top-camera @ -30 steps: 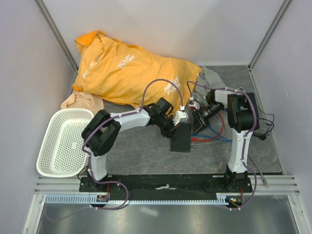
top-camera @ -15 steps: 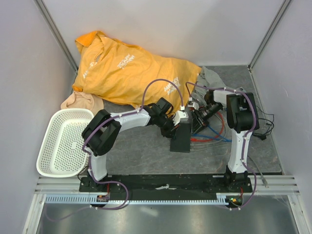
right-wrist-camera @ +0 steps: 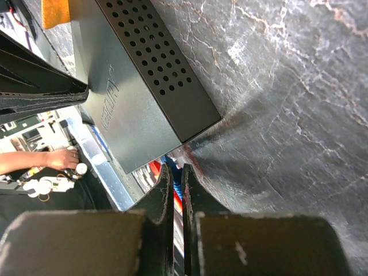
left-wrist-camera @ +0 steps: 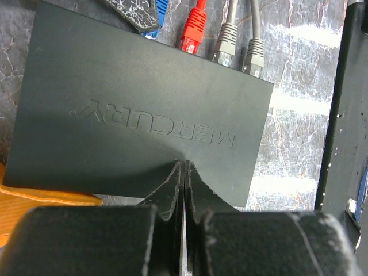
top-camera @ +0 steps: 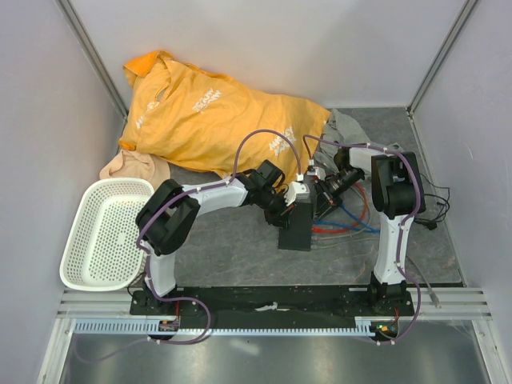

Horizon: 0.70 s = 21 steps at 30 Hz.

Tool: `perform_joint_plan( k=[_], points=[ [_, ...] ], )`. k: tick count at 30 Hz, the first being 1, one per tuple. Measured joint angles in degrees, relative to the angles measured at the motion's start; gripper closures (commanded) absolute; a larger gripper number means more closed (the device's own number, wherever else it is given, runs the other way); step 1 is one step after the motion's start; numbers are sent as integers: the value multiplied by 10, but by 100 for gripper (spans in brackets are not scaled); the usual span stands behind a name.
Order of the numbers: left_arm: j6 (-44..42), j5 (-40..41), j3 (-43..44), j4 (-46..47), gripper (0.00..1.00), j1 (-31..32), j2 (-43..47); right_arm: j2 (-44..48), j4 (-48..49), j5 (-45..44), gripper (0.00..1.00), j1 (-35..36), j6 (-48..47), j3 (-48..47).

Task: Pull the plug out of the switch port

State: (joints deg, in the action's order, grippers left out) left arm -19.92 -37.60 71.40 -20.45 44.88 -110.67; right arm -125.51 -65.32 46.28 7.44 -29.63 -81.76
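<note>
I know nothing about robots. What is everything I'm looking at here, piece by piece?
network switch: one, matte black, embossed MERCURY, mid-table.
blue plug: one, blue, at the switch's port edge.
red plug: one, red, beside the blue one.
grey plugs: two, grey, same edge.
loose cables: several, blue, red and grey, right of the switch.
T-shirt: one, orange-yellow, far left.
beige cloth: one, beige, beyond the basket.
basket: one, white perforated, left edge.
grey cloth: one, grey, far right.
person's hand: one, bare, beyond the table.
left gripper: one, black, shut, tips over the switch.
right gripper: one, black, shut, at the switch's plug-side corner.
</note>
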Motion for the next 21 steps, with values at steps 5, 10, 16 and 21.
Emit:
perform_joint_plan(
  k=[5,10,16,21],
  points=[
    [0,-1,1,0,98,0,-1,2,-3,-13,100,5,-1,-6],
    [0,-3,2,0,98,0,-2,0,-21,-35,100,15,-19,-24],
    [0,-3,2,0,99,0,-2,-18,-55,-55,100,23,-47,-61],
    [0,-6,3,0,99,0,-3,-28,-63,-97,100,22,-71,-72]
  ],
)
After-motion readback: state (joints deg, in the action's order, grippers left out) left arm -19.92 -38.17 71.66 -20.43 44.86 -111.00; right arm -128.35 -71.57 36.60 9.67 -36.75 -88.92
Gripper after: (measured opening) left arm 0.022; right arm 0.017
